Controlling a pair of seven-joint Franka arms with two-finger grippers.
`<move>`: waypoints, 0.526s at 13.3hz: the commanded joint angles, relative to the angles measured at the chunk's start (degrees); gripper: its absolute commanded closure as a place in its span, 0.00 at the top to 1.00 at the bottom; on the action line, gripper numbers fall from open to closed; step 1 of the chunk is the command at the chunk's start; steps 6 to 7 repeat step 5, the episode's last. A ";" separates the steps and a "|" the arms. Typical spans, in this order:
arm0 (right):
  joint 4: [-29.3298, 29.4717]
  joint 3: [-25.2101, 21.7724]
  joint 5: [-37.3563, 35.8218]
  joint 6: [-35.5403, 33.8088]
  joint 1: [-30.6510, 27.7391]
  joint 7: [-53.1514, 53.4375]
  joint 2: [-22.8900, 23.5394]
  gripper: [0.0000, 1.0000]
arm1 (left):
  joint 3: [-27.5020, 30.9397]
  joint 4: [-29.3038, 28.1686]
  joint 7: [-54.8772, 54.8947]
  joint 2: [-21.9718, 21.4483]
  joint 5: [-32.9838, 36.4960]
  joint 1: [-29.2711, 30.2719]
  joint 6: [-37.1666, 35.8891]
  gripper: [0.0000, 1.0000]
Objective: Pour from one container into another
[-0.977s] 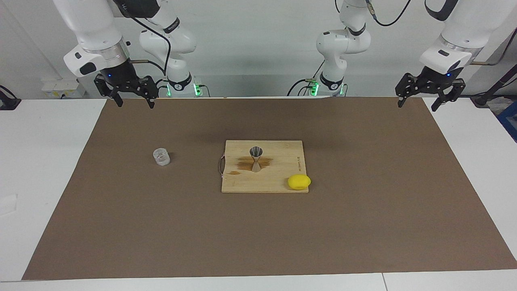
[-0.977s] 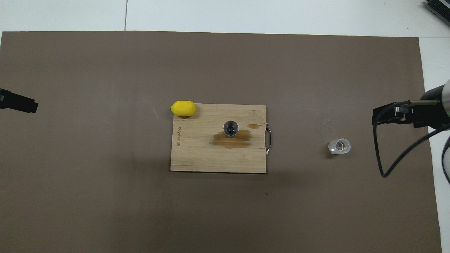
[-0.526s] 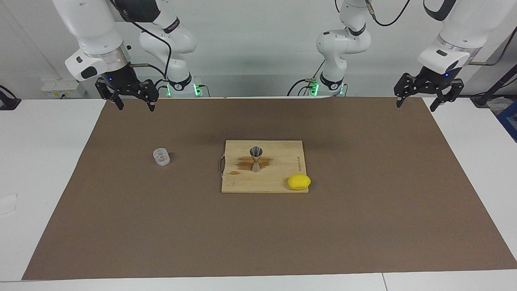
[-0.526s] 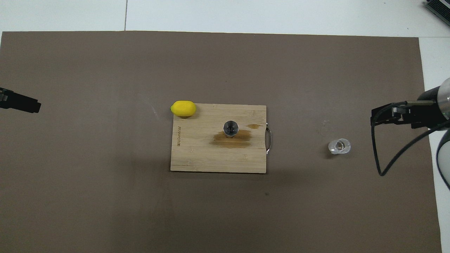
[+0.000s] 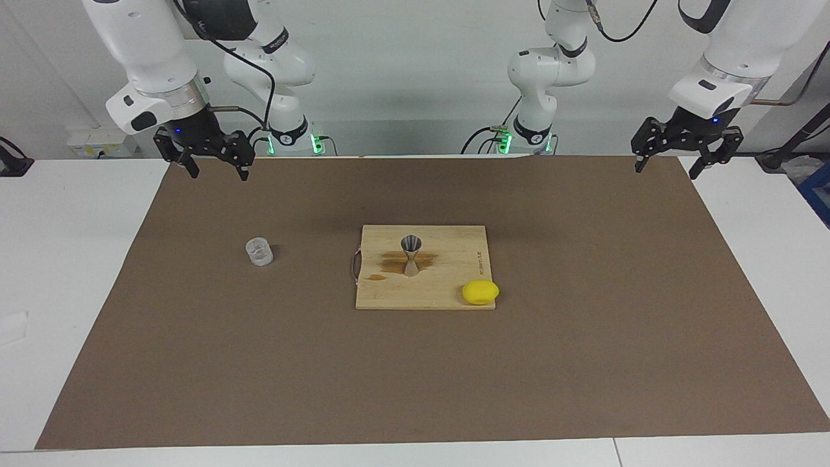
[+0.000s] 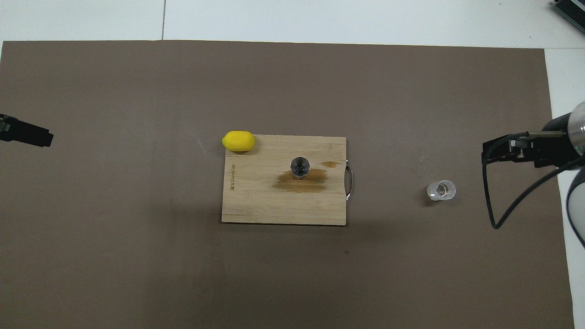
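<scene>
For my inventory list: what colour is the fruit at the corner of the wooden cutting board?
The lemon is bright yellow, seen best in the overhead view.

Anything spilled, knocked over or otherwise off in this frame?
Yes: a dark wet-looking stain spreads across the cutting board around the foot of the upright jigger, with a smaller patch toward the handle, which looks like spilled liquid. The glass cup stands upright on the mat, toward the right arm's end.

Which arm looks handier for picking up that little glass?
The right one, probably. The right gripper hangs open over the mat's edge at the glass's end of the table. The left gripper, also open, waits at the other end.
</scene>
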 commanded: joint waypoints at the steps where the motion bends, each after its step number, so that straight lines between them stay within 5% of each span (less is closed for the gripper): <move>1: -2.56 0.37 1.46 1.11 -0.91 -1.23 -1.58 0.99 | 0.52 -0.85 -0.63 -0.85 -0.42 -0.59 0.61 1.00; 7: -2.74 0.37 1.46 1.11 -0.91 -1.31 -1.84 0.99 | 0.52 -1.02 -0.63 -0.86 -0.42 -0.59 0.70 1.00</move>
